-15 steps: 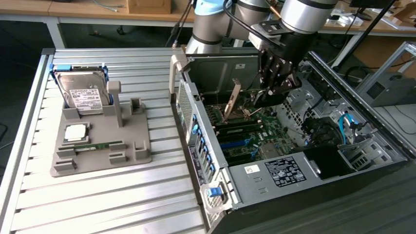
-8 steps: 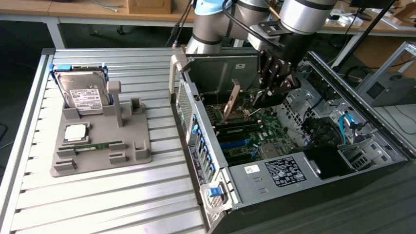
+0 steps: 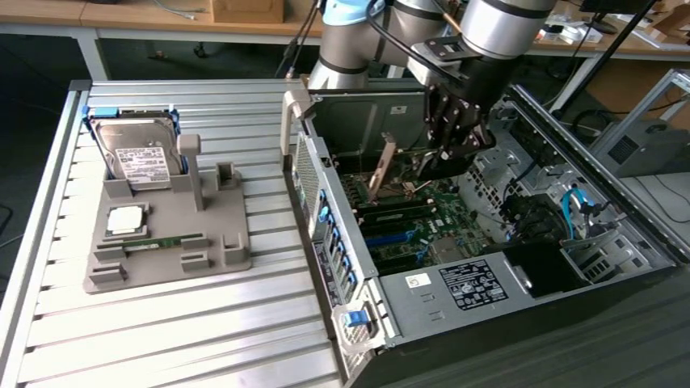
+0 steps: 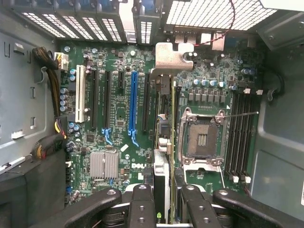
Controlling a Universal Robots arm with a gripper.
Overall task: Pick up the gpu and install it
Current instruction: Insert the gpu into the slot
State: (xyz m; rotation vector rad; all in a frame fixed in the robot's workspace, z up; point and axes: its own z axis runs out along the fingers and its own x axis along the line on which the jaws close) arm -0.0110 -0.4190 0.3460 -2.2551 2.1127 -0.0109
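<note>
Aluminium slatted table [image 3: 161, 323] bearing an open computer case [image 3: 356, 113] with a green motherboard [image 4: 114, 137] inside. Gripper [image 4: 164, 209] within the case, apparently clamped on the gpu [image 4: 161, 166], which is held edge-down just above the motherboard, its silver bracket toward the rear vents.

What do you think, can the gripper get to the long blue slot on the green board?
Probably yes. The case is open, the gripper hangs inside holding the gpu over the board, and nothing covers the blue slot.
</note>
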